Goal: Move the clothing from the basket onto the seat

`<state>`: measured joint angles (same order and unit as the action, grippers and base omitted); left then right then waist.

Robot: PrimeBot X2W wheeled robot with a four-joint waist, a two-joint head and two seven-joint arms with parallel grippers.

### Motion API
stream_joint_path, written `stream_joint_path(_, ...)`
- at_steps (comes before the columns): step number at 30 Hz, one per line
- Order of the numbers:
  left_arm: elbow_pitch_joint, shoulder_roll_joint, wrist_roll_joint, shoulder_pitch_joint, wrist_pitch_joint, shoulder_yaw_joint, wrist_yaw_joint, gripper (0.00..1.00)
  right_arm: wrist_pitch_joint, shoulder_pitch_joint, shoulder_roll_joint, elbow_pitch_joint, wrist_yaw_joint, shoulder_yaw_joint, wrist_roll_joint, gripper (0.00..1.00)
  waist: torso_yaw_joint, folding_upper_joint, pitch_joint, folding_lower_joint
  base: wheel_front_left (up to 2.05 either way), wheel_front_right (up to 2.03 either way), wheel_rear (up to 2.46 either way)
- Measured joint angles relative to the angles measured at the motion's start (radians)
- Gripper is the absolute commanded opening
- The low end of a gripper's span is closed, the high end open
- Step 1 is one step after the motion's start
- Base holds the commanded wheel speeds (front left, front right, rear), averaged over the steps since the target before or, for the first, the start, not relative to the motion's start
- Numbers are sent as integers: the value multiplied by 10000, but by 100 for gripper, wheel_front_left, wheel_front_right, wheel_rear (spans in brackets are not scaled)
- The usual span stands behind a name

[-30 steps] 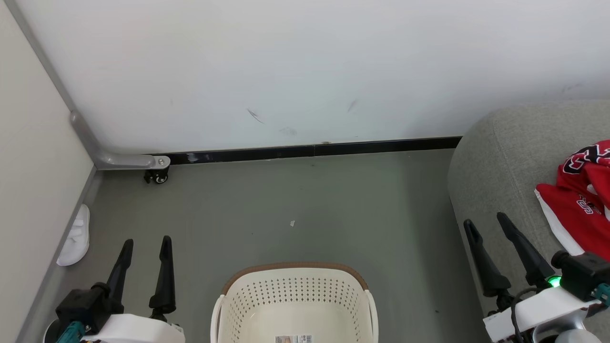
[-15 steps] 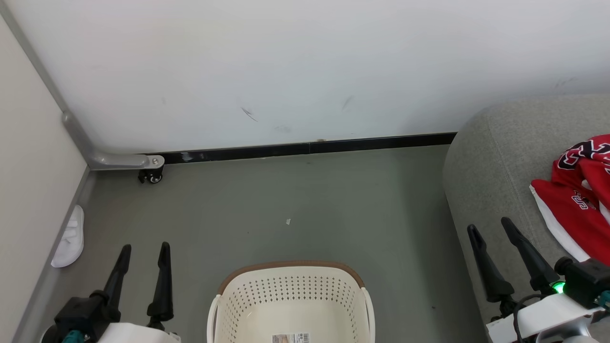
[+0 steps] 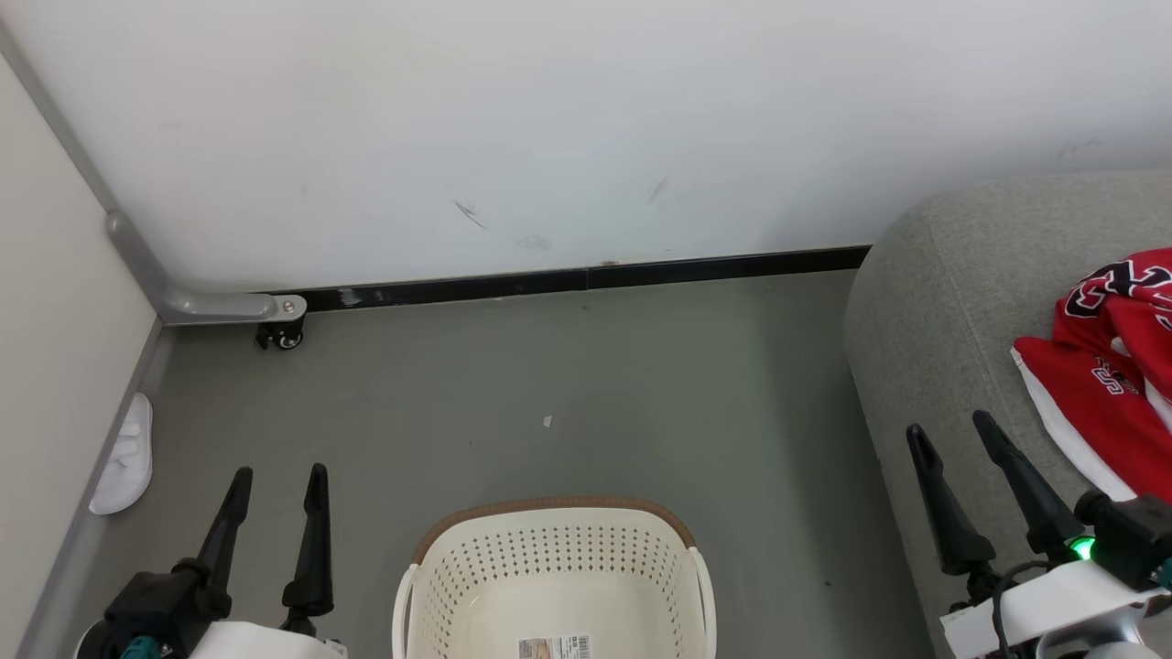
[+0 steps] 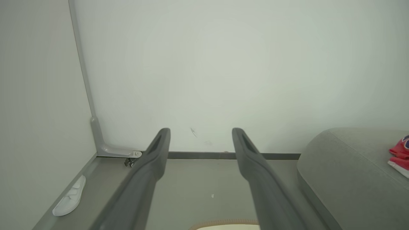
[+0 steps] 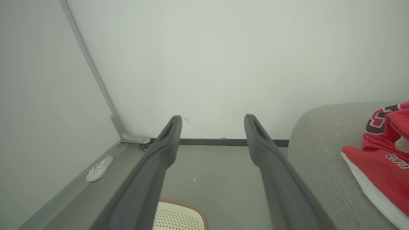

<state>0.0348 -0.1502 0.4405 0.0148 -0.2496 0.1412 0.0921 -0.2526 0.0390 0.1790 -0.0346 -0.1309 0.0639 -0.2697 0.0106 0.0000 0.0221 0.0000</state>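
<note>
Just to the right of the right hand (image 3: pixel 948 424), the red clothing (image 3: pixel 1099 366) lies in a heap on the grey seat (image 3: pixel 943 302). This hand is wide open and holds nothing. Its two fingers point up over the left edge of the seat, near the clothing but not touching it. The left hand (image 3: pixel 280 470) is wide open too, with nothing in it, over the floor.

The basket (image 3: pixel 549 504) sits on the floor between the two hands. The part that shows has no clothes in it, just a paper label (image 3: pixel 554 647) on its bottom. Its near end is cut off, so I cannot tell if something hides there.

I think the job is done, or almost. The best thing now is to look into the near end of the basket. If it is bare, the right hand should back away to its left, slowly, so no finger hooks the white trim and drags the clothing off the seat. If a piece is left, a hand should pinch a thick fold and lift it high over the rim.
</note>
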Motion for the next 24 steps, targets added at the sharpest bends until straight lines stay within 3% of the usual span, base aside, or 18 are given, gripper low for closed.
stream_joint_path(24, 96, 497, -468, 128, 0, -364, -464, 100, 0, 12, -134, -119, 0, -100, 42, 100, -14, 0, -53, 0, 0, 0, 0)
